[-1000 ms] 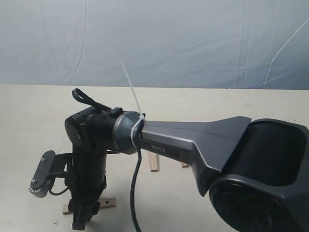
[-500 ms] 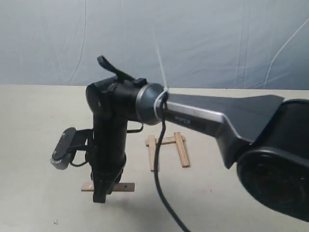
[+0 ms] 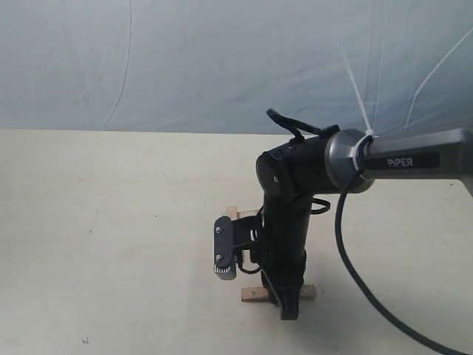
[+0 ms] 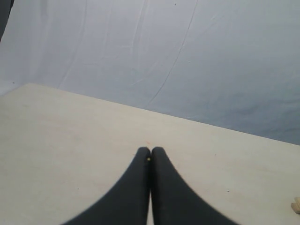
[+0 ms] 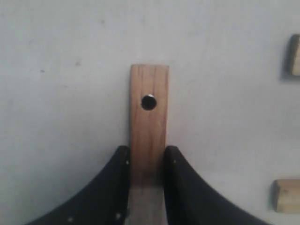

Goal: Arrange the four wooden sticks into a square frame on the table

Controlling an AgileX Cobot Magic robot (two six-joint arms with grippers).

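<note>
My right gripper (image 3: 289, 309) points down near the front of the table (image 3: 111, 222), shut on one wooden stick (image 3: 253, 293) that lies level, its ends sticking out on both sides of the fingers. In the right wrist view this stick (image 5: 148, 126) runs out between the fingertips and bears a small dark dot near its end. Two other stick ends (image 5: 294, 55) (image 5: 286, 196) show at that view's edge. Behind the arm only parts of two sticks show; the rest are hidden. My left gripper (image 4: 150, 151) is shut on nothing above bare table.
A wrinkled blue-grey cloth backdrop (image 3: 222, 59) hangs behind the table. The right arm's black cable (image 3: 355, 274) loops down toward the front right. The wrist camera (image 3: 224, 248) juts out to the left of the right gripper.
The right arm has swung right across the table with the stick, from the front left to just in front of the other sticks, which it now mostly hides.
</note>
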